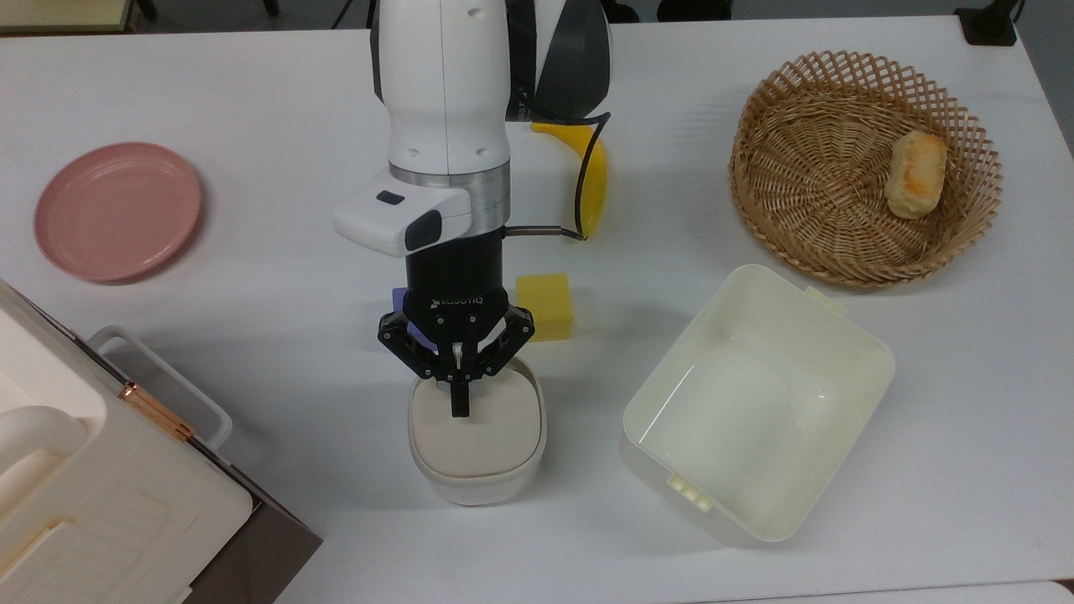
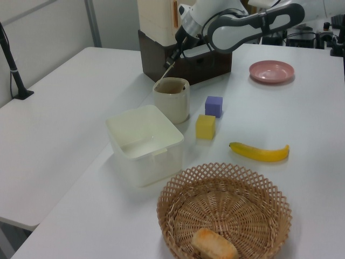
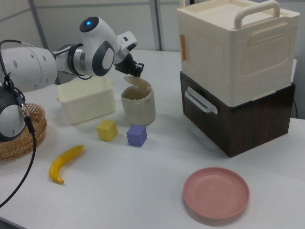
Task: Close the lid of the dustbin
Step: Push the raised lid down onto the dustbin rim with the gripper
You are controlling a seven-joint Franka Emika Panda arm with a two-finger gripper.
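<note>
While our tool [image 1: 458, 401] presses down on the lid [image 1: 477, 434] with fingers shut, tilted over the dustbin [image 2: 172, 100] mid-worktop, we judge a slip could spring it open. Purple cube [image 3: 137, 135] and yellow cube [image 1: 544, 305] sit just beyond; tub [image 1: 755, 401] at the top view's right stands clear.

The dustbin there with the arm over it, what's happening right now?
The robot arm's gripper is pushing the lid down toward the small dustbin. The lid is not shut: in the left view it slants up from the rim to the gripper. The dustbin stands on the white table beside a purple cube, a yellow cube and a large cream tub.
</note>
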